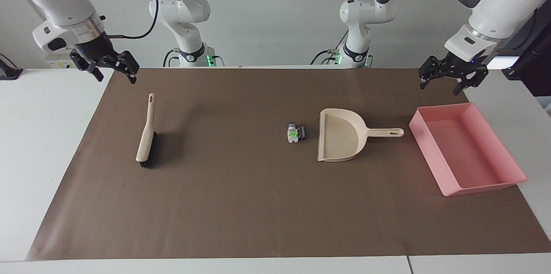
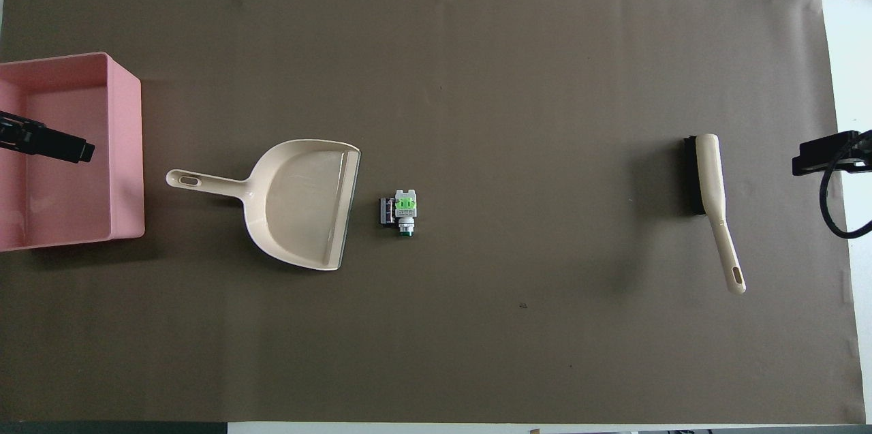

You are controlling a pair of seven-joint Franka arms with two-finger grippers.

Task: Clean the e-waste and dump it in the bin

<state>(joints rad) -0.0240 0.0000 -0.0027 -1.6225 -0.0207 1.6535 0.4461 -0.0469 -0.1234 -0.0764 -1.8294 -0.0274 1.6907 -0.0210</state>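
e-waste [image 1: 295, 132]: unswept, beside the dustpan [image 1: 341, 140] mid-bench.
step: we have grasped nothing.
left gripper [image 1: 444, 77]: released, raised over the bench edge by the bin [image 1: 434, 150].
right gripper [image 1: 112, 67]: released, raised near the brush [image 1: 146, 135].
next: we judge brush and dustpan need grasping.

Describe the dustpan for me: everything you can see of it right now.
The dustpan is beige, plastic-looking and empty, lying flat on the brown paper. Its straight open lip faces the e-waste close beside it, with a small gap between them. Its handle, with a hanging slot, points toward the pink bin. Neither gripper touches it.
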